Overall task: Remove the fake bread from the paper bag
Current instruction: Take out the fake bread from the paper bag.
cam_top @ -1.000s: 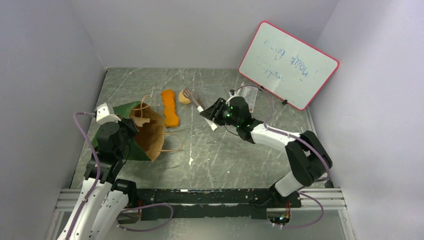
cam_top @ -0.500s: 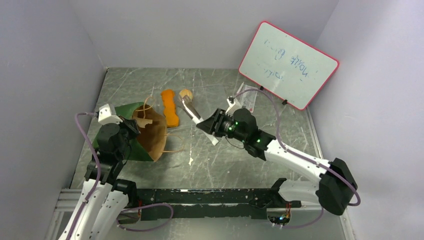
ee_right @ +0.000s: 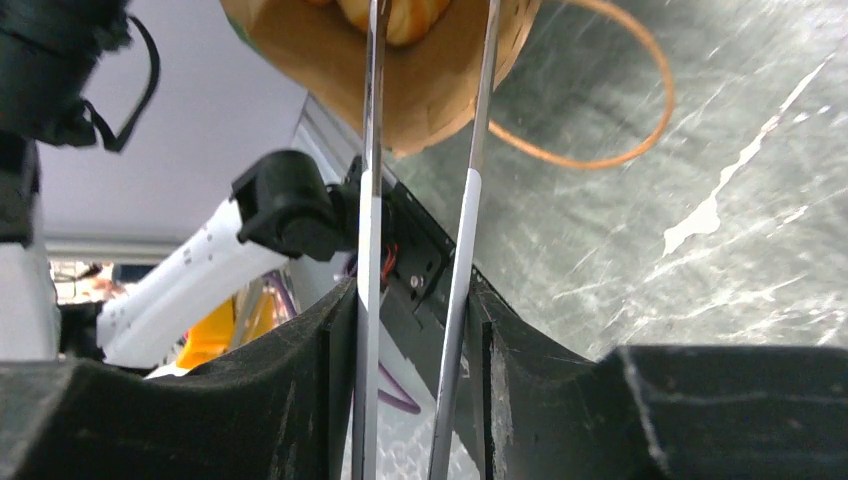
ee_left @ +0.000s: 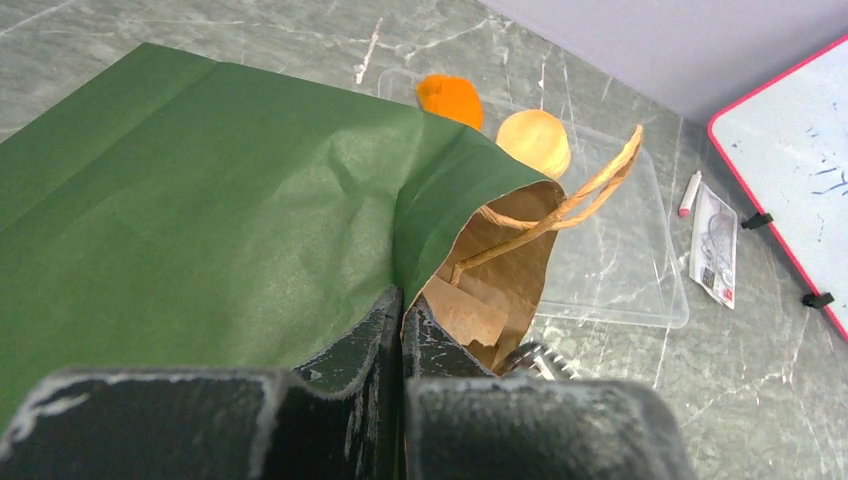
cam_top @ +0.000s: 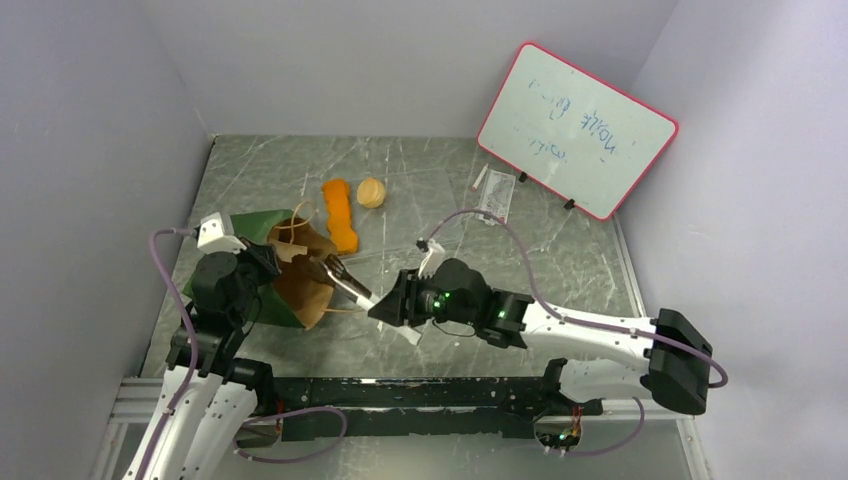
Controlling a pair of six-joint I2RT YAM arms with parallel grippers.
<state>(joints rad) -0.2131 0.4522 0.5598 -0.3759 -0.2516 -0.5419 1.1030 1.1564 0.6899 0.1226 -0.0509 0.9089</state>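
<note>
Toward the near edge of the table [cam_top: 560, 235], the right gripper [cam_top: 392, 303] is part-closed on the handles of metal tongs [cam_top: 350, 282]. Their tips reach into the mouth of the paper bag [cam_top: 250, 222], which lies on its side near the left edge. The left gripper [cam_top: 264, 260] is clamped fully on the bag's upper rim, propping the mouth open. The step in hand looks like fetching another piece. The next move calls for squeezing the tongs onto it and drawing back rightward without dragging the bag along. Only the right wrist view shows a tan bread piece [ee_right: 400, 18] inside between the blades; the top view hides it. Farther back, an orange loaf [cam_top: 340, 215] and a round bun [cam_top: 371, 192] lie already out on the table.
</note>
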